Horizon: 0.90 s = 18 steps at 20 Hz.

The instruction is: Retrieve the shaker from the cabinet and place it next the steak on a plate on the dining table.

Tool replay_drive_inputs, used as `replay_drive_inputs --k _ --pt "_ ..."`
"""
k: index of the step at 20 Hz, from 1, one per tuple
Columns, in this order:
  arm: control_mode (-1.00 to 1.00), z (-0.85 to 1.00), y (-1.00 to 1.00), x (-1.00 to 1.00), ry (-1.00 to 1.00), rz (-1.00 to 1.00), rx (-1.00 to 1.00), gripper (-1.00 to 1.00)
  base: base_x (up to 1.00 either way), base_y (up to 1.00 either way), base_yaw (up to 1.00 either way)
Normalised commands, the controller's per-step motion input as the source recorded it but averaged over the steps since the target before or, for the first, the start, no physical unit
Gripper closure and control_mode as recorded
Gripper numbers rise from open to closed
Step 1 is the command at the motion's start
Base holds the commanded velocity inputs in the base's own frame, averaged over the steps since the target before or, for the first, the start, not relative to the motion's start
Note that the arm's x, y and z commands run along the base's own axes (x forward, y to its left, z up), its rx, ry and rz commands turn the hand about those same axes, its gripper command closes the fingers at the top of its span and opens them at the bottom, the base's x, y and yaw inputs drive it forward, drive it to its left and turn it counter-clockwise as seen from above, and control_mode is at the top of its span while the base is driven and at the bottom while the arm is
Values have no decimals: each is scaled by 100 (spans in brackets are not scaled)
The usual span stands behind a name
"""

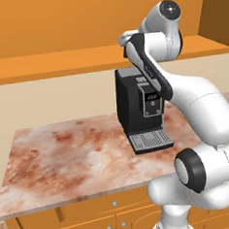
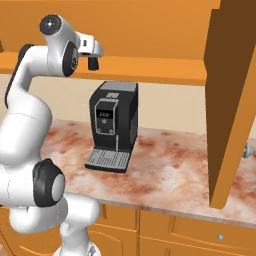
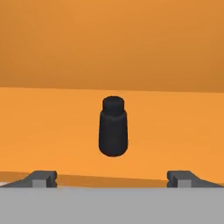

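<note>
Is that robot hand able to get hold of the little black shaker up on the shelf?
Probably yes. The gripper is open and faces the shaker, which stands alone on the cabinet shelf with nothing in between.

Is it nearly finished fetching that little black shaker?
Only just begun. Done: the arm is raised to the cabinet shelf. In hand: the open end effector faces the upright shaker, not gripping it. Left: grasping it, carrying it off and setting it down.
</note>
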Motion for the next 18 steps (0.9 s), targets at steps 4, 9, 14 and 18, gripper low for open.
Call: replay_drive_inputs --k 4,9,14,18 --pt "-100 0 0 36 0 0 0 -100 0 0 0" --pt "-100 0 0 34 0 0 0 -100 0 0 0" --pt "-100 -3 0 31 0 0 0 -100 0 0 0" --pt "-100 -9 0 25 2 0 0 -100 0 0 0"
